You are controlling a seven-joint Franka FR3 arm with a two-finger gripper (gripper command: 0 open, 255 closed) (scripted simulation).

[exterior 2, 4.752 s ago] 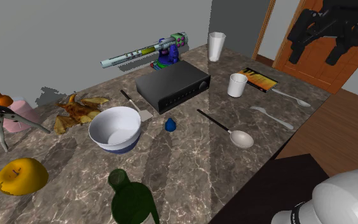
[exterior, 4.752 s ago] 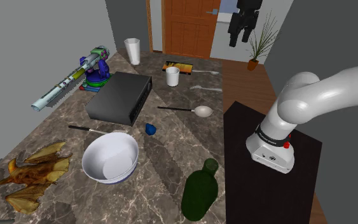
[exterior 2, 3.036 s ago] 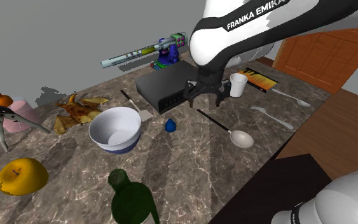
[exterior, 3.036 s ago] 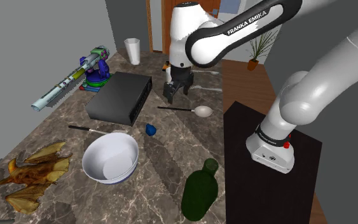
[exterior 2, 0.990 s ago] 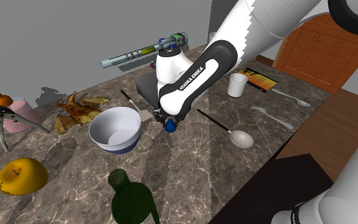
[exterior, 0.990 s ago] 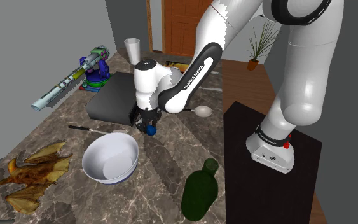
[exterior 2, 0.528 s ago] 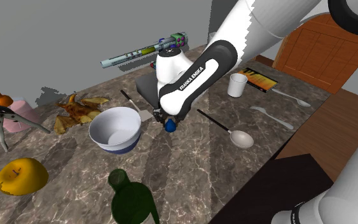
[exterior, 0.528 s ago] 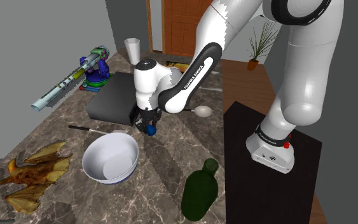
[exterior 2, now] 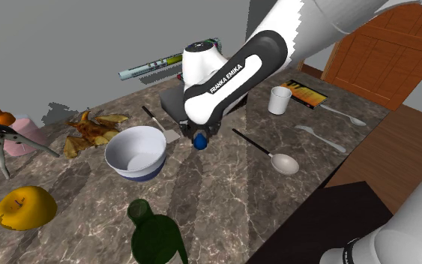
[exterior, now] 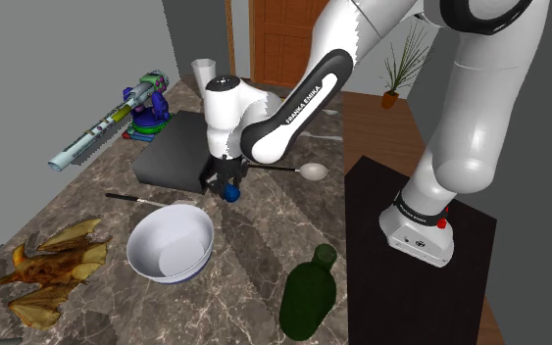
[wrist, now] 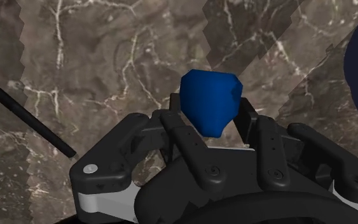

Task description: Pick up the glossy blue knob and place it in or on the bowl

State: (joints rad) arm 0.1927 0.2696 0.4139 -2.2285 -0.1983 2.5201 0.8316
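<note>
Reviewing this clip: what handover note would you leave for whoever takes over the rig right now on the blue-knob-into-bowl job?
Gripper: shut on the blue knob, which is clasped between both fingers.
Knob: in the gripper, low over the marble counter, beside the black box.
Bowl: upright on the counter with nothing in it, to the lower left of the gripper in the shoulder view and apart from it.
Done: the knob is grasped.
Left: carry the knob over the bowl, lower it and open the fingers.
</note>
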